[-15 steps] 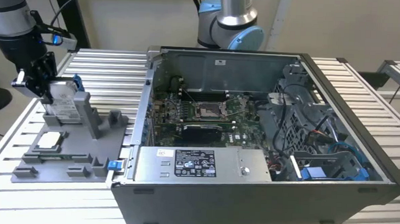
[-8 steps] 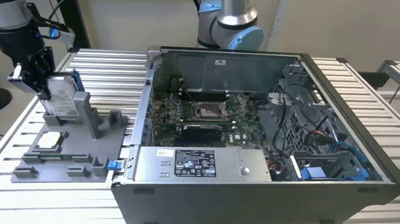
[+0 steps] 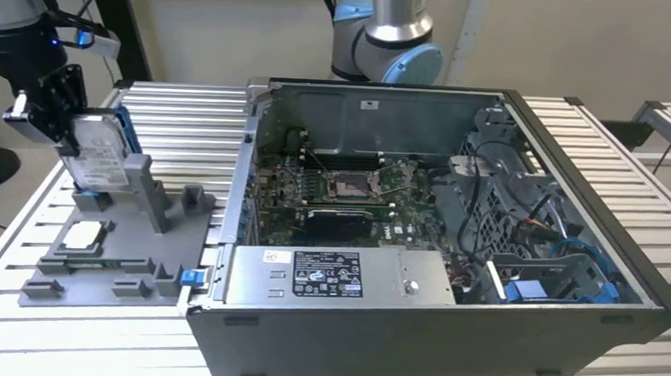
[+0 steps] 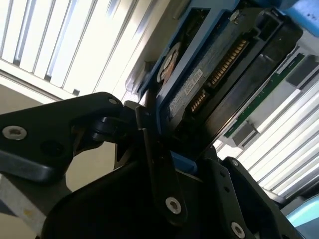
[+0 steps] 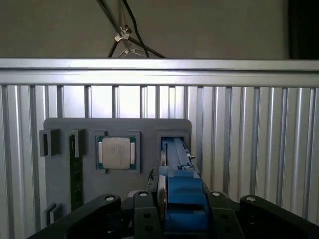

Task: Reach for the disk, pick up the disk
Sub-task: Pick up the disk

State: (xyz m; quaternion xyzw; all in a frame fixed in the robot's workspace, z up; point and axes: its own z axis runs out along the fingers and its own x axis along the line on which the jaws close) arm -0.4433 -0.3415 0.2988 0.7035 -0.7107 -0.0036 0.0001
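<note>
Gripper (image 3: 69, 130) clamped on the disk (image 3: 99, 156); disk upright, upper left of exterior view, over grey holder (image 3: 117, 268).

None of the print is large enough to read. The long grey box (image 3: 422, 281) on the near side of the open computer case (image 3: 442, 346) bears a black-and-white label (image 3: 326, 274) of tiny lines and marks, with a small white sticker (image 3: 274, 255) just beside it toward the exterior view's left. The disk (image 3: 103, 135), at the exterior view's left, carries a white printed label (image 3: 93, 167) on its face and, in the second wrist view, a narrow strip label (image 4: 184, 94) on its edge, while the square chip (image 5: 115, 152) shows only faint markings on its top.
</note>
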